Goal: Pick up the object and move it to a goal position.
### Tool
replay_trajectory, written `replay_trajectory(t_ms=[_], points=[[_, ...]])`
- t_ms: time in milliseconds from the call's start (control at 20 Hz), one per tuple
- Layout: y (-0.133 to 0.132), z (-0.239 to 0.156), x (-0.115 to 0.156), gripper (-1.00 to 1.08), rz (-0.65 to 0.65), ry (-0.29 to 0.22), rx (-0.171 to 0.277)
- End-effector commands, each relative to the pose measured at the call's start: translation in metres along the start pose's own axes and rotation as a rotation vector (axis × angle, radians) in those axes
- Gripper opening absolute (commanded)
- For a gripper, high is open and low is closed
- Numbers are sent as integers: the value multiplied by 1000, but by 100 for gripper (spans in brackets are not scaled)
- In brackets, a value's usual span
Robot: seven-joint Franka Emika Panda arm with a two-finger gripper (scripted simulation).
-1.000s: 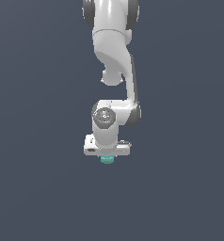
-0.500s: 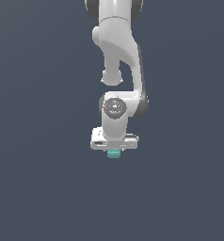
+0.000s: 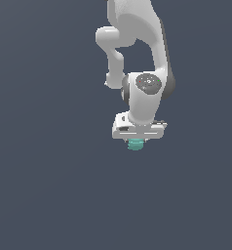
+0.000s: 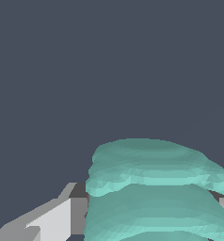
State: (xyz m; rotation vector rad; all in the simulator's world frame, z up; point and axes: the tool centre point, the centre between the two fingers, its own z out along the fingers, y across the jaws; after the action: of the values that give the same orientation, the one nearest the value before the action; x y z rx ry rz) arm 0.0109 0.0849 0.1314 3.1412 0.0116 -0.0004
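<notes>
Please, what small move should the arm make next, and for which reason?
Probably keep the gripper shut and carry on moving gently toward the goal. The teal ridged object sits between the fingers, only its lower end showing under the hand in the exterior view. No goal marker is visible, so the direction cannot be told.

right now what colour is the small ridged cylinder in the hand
Teal, a pale blue-green. The small ridged cylinder shows best in the wrist view.
</notes>
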Motion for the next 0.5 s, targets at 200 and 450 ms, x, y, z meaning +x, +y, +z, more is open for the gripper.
replay_trajectory(t_ms=[200,450], points=[[-52,-45,-26,-100,0,0,-1],[-83,-72,-40,-100,0,0,-1]])
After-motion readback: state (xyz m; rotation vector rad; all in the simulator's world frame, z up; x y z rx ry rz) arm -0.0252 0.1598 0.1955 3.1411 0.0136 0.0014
